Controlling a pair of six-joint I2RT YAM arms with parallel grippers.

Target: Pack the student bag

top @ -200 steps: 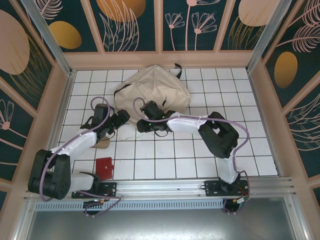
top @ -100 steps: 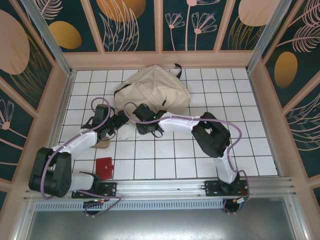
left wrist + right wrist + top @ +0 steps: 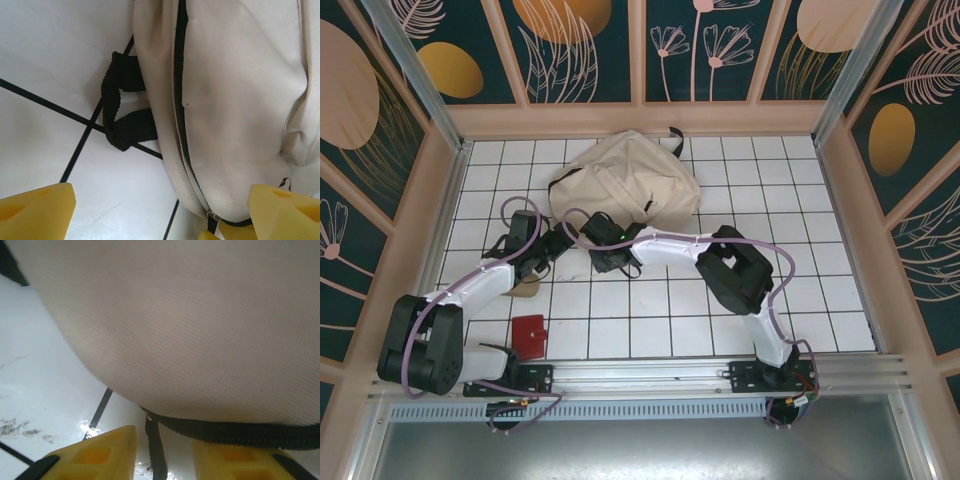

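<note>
While the large cream fabric backpack (image 3: 630,175) lies apparently zipped at the far middle of the white tiled bench (image 3: 800,290), I judge I'm at the opening step. My left tool (image 3: 160,212) is spread wide and my right tool (image 3: 162,455) is parted around a black strap (image 3: 154,450). Next I must pinch the zip pull (image 3: 214,217).

student bag (image 3: 240,100): runs off top and right edges at left wrist, blurred close up at right wrist | tan scrap (image 3: 526,289): half under left arm (image 3: 470,290), can't tell what | right gripper (image 3: 162,460): fingers (image 3: 95,455) cut by bottom edge
</note>
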